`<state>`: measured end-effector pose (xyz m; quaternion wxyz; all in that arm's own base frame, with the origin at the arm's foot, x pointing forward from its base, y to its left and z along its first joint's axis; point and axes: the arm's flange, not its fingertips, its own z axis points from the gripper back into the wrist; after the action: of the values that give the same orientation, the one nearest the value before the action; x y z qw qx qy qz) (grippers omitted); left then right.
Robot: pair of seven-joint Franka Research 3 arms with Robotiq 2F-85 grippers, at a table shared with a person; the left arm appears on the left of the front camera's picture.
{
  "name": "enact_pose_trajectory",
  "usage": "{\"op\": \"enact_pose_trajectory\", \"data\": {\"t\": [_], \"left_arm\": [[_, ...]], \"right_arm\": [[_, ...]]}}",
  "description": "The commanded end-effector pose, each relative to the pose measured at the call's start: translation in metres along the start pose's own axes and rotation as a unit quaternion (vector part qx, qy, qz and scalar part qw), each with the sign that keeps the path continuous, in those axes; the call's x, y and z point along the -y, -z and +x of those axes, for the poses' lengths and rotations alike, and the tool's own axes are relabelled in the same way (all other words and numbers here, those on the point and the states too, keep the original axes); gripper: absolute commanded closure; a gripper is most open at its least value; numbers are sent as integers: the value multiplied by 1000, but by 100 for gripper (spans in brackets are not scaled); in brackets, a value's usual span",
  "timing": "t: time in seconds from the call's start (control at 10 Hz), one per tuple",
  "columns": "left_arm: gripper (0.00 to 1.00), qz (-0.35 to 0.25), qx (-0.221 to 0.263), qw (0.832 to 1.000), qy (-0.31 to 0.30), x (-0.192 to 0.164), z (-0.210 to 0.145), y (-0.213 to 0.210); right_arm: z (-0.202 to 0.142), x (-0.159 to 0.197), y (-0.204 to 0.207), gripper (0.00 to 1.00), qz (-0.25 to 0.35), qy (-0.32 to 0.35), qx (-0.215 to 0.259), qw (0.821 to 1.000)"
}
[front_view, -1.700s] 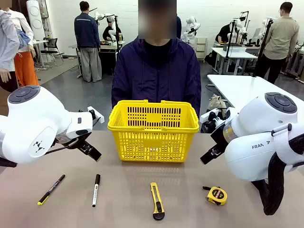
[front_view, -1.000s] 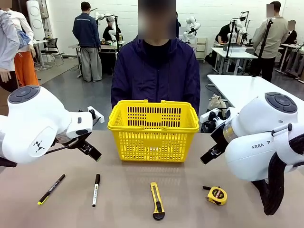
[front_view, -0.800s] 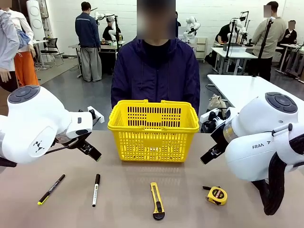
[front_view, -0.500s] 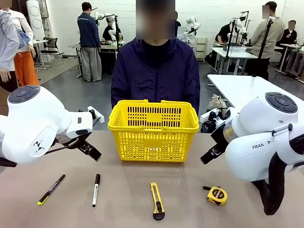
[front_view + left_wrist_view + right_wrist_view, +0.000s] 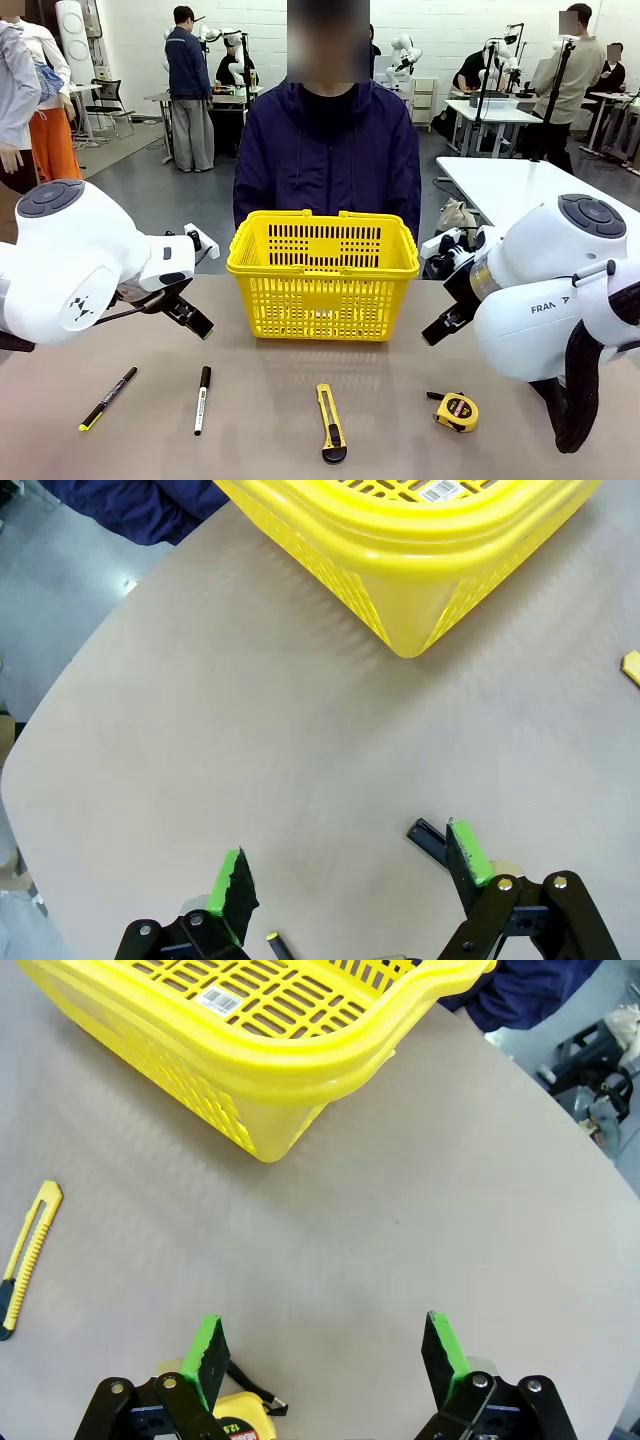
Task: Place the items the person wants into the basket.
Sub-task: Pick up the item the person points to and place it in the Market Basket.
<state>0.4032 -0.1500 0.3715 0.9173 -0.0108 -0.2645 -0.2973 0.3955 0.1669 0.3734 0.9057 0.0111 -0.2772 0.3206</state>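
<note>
The yellow basket (image 5: pixel 322 268) stands mid-table in front of the person (image 5: pixel 330 150) in a navy jacket, whose hands are hidden behind it. Along the near edge lie a white marker with a black cap (image 5: pixel 202 399) and a yellow-and-black tape measure (image 5: pixel 457 411). My left gripper (image 5: pixel 188 316) hovers open left of the basket, above the marker's cap (image 5: pixel 428 838). My right gripper (image 5: pixel 445 322) hangs open to the basket's right, above the tape measure (image 5: pixel 240 1415). In the wrist views both the left gripper (image 5: pixel 348 855) and the right gripper (image 5: pixel 322 1335) hold nothing, with a basket corner (image 5: pixel 420 570) (image 5: pixel 270 1060) ahead of each.
A black pen with a yellow tip (image 5: pixel 107 399) lies left of the marker. A yellow utility knife (image 5: pixel 331 423) (image 5: pixel 28 1255) lies in front of the basket. Bare tabletop runs between the basket and the row of tools. Other people and tables stand far behind.
Both arms, the basket and the tools have stayed put. Only people far in the background have shifted.
</note>
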Motion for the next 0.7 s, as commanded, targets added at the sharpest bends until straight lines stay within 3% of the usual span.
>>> {"op": "enact_pose_trajectory", "data": {"t": [0.0, 0.2, 0.4, 0.6], "left_arm": [[0, 0, 0, 1000, 0, 0, 0, 0], [0, 15, 33, 999, 24, 4, 14, -80], [0, 67, 79, 992, 77, 2, 32, -155], [0, 92, 73, 987, 109, 11, 37, -205]], "right_arm": [[0, 0, 0, 0, 0, 0, 0, 1000], [1, -17, -65, 0, -62, -32, 23, 997], [8, -19, -127, 0, -82, -37, 40, 995], [15, -20, -192, 0, -84, -59, 50, 993]]}}
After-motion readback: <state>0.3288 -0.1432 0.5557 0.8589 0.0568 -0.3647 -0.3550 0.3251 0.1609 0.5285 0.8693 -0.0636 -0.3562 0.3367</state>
